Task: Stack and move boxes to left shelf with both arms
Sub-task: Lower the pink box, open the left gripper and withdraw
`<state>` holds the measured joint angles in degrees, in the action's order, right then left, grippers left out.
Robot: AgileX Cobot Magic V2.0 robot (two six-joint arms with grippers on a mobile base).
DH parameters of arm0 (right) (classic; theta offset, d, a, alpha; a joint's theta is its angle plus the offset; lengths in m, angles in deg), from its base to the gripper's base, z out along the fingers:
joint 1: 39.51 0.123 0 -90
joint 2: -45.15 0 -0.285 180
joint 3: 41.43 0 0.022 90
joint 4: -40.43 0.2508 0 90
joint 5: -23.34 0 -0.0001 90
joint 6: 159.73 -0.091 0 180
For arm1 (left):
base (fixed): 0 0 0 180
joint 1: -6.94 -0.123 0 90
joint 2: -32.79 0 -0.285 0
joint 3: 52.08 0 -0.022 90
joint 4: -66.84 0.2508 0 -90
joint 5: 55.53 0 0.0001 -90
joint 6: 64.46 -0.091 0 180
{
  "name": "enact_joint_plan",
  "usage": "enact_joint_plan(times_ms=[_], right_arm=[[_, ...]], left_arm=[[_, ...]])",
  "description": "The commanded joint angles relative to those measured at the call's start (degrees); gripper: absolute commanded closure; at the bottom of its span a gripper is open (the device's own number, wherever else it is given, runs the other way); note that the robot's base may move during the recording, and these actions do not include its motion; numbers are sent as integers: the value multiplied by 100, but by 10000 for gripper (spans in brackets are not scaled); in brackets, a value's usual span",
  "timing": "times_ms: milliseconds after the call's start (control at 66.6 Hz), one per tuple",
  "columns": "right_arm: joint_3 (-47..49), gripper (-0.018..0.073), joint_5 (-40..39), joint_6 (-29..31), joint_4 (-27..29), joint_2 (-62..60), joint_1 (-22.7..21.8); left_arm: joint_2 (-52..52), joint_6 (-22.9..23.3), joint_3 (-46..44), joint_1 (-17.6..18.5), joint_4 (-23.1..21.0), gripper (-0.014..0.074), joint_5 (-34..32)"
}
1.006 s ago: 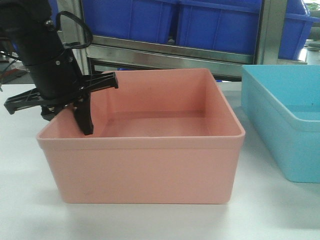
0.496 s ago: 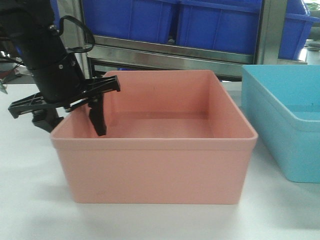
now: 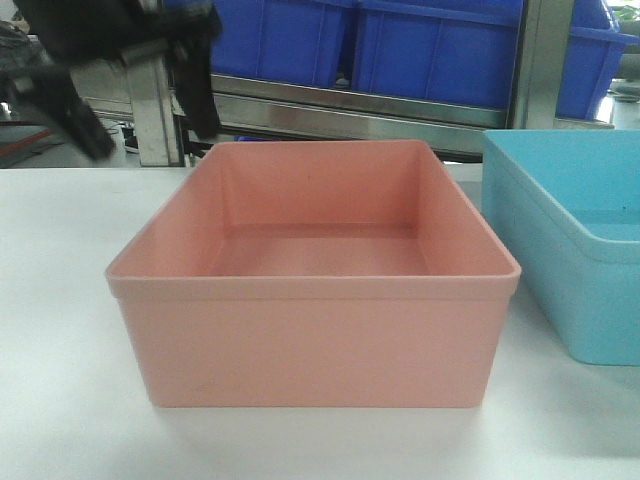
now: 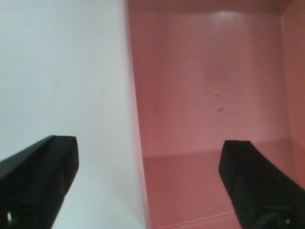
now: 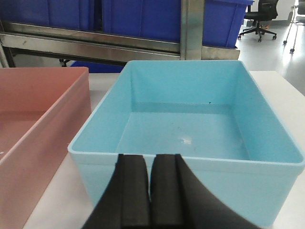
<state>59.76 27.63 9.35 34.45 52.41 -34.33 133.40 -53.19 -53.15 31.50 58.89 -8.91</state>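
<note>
stacking has not begun, going by how things lie: pink tub (image 3: 315, 340) and light blue tub (image 3: 570, 260) stand side by side on the white table (image 3: 60, 400), near each other but apart. both are upright and empty, and neither is nested in the other. the pink tub sits mid-frame in the front view, with the blue one to its right, cut by the frame edge. behind them runs a steel rack (image 3: 350, 105) carrying dark blue bins (image 3: 430, 50). whether it belongs to the left shelf i cannot tell, since no roller rails show.

left gripper (image 4: 147, 148) hangs above the pink tub's left wall with its fingers spread wide, one over the table and the other over the tub's inside, gripping nothing. in the front view it is a blur at top left, clear of the rim. right gripper (image 5: 150, 162) hovers just before the blue tub's near wall, fingers pressed together and empty.

in my judgement the whole task is left: one tub must be set into the other, then the pair carried by both arms to the shelf. the left arm looks best placed to start, astride a wall it could pinch.
</note>
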Motion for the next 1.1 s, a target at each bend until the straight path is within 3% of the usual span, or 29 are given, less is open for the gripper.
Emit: enact_joint_plan(times_ms=[0,240,451,841,1081], right_arm=[[99,505,-545,77,-86,-123,-6],[99,505,-338,77,-86,-123,-6],[99,505,-330,72,-86,-123,-6],[206,504,-657,72,-86,-123,-6],[1465,504,379,77,-363,446,-6]], left_arm=[[-780,-255,33,28,215,177,-121],[-2332,-327,1369,2,794,456,-612],[-3627,-327,2791,2,1274,603,-1415],[-5983,-327,5364,2,1383,606,-3370],[-6726,-327,5983,2,1383,605,-3657]])
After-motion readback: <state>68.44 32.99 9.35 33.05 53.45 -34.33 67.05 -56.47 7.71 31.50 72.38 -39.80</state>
